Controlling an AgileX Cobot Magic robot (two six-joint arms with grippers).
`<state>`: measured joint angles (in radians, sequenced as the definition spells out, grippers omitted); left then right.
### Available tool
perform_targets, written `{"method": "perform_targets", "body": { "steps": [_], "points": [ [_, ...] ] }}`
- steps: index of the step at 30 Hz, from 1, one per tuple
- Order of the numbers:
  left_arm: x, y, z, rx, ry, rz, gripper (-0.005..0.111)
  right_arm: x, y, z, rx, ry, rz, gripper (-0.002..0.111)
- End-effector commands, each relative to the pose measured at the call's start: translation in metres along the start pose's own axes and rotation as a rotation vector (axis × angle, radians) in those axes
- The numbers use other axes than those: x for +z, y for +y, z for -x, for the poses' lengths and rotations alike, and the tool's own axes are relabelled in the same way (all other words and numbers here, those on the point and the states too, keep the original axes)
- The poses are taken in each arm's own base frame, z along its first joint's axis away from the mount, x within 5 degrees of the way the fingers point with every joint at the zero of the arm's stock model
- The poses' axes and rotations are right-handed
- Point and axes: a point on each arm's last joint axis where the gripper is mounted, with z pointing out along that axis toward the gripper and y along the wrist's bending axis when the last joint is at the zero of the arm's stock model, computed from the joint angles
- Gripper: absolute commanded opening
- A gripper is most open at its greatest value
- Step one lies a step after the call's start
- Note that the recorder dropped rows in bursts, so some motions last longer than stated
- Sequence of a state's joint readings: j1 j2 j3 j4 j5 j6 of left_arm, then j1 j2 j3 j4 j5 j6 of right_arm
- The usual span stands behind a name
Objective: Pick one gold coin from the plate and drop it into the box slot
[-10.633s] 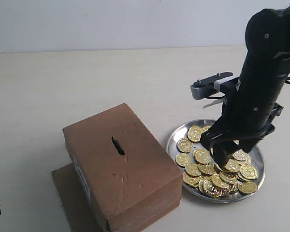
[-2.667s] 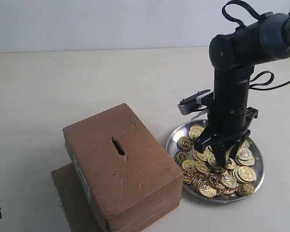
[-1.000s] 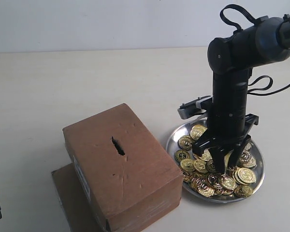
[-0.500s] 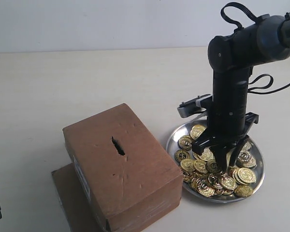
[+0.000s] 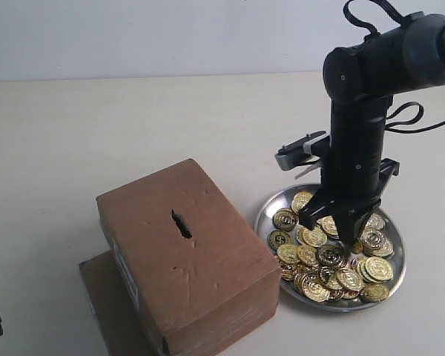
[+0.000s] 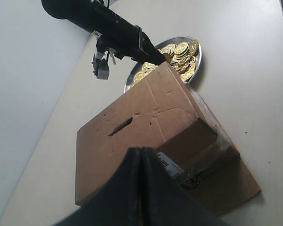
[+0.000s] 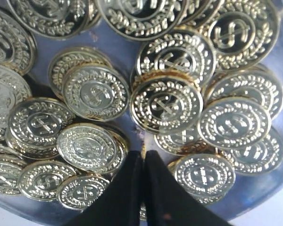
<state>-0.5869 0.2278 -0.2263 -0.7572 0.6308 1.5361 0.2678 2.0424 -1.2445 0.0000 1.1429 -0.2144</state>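
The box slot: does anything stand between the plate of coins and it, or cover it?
Nothing visible does. The box slot lies uncovered on the box top, and the box stands beside the plate; only the right pincer hangs over the coins.

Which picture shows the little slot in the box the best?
The exterior view. It looks down on the top of the box, so the whole box slot shows as a dark slit. The left wrist view shows the box slot too, but slanted. The right wrist view shows only gold coins on the plate.
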Motion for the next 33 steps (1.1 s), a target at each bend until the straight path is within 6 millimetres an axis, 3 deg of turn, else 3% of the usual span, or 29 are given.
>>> {"method": "perform_targets", "body": {
  "steps": [1, 6, 14, 18, 27, 33],
  "points": [
    [0.001, 0.000, -0.001, -0.008, -0.004, -0.003, 0.000, -0.012, -0.001, -0.003, -0.005, -0.046, -0.025, 0.000],
    [0.001, -0.001, 0.000, -0.007, -0.006, -0.006, 0.000, -0.047, 0.005, -0.010, 0.013, -0.142, 0.007, 0.000],
    [0.000, -0.001, 0.000, -0.002, -0.013, 0.002, 0.000, -0.128, 0.047, -0.028, -0.085, -0.458, 0.363, 0.000],
    [-0.002, -0.001, 0.001, 0.003, -0.020, 0.011, 0.000, -0.150, 0.061, -0.039, -0.112, -0.542, 0.444, 0.000],
    [-0.003, -0.002, 0.001, 0.008, -0.029, 0.021, 0.000, -0.150, 0.126, -0.036, -0.260, -0.569, 0.409, 0.000],
    [-0.004, -0.002, 0.002, 0.008, -0.031, 0.022, 0.000, -0.126, 0.148, -0.021, -0.236, -0.502, 0.284, 0.000]
  ]
}}
